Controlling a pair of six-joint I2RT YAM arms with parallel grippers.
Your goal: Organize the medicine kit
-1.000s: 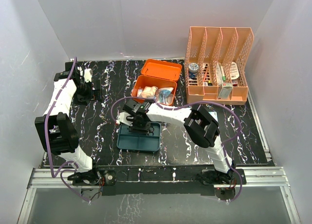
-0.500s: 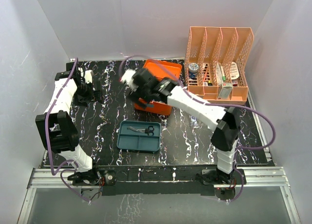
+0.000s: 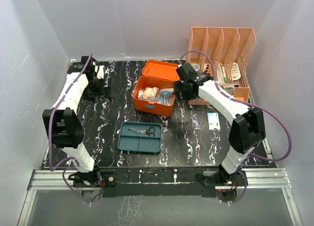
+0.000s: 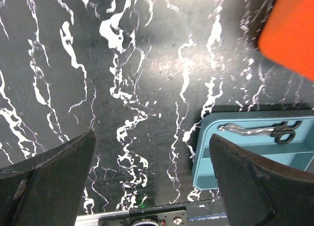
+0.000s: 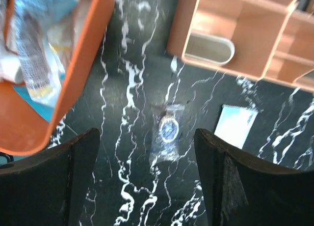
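The medicine kit (image 3: 153, 99), an orange box, stands open at the back centre with its lid (image 3: 163, 70) tipped back and packets inside. In front of it the teal inner tray (image 3: 128, 142) lies out on the table, holding a pair of scissors (image 3: 145, 131). My right gripper (image 3: 180, 91) hovers just right of the kit, open, with nothing between its fingers (image 5: 243, 182). Below it lie a clear packet (image 5: 169, 130) and a white card (image 5: 236, 125). My left gripper (image 3: 102, 84) hangs open at the back left, over bare table; its view catches the tray (image 4: 203, 155) and scissors (image 4: 260, 131).
A peach slatted file organizer (image 3: 221, 49) with several items stands at the back right, its base (image 5: 230, 37) close to my right gripper. White walls enclose the black marbled table. The kit's corner (image 4: 292, 32) shows at the upper right of the left wrist view.
My right arm left the scissors in the tray, swung up over the kit and on to its right side, jaws opening wider. The left arm shifted slightly right.
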